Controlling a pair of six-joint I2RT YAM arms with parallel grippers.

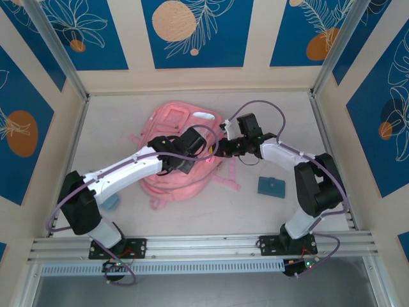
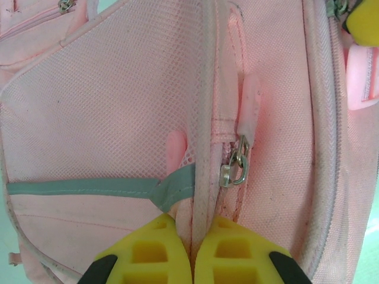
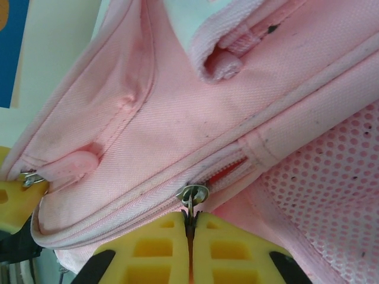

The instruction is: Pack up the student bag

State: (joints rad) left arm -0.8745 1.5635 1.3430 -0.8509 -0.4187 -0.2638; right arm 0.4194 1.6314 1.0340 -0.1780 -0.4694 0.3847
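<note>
- The student bag (image 1: 174, 123) lies flat in the middle of the table (image 1: 115, 128). It is between the two arms, and both of them reach it.
- The right gripper (image 3: 190, 248) is pinched tight on a small metal zipper pull (image 3: 193, 193). The pull sticks out of the bag just above the yellow fingertips.
- The left gripper (image 2: 190, 248) is also squeezed shut. It nips a ridge of pink cloth on the bag, next to a mesh pocket (image 2: 106, 106). I think it is holding the bag down.
- The zip line is the thing to watch. In the right wrist view it is long and thin, and it slants from low on the left to high on the right, going past the pull on both sides. I think the pull has to slide along that line, not across it.
- The right arm has the pull, so I think the next move is its job.
- A bit of red shows in the slot just beside the pull. I cannot tell what it is, and I cannot see inside the bag.
- A second zipper pull (image 2: 235, 170) with a soft pink tab (image 2: 250, 103) hangs free near the left gripper. Nothing holds it.
- A small teal case (image 1: 271, 186) lies on the table outside the bag, close to the right arm. It looks like it is not packed yet.
</note>
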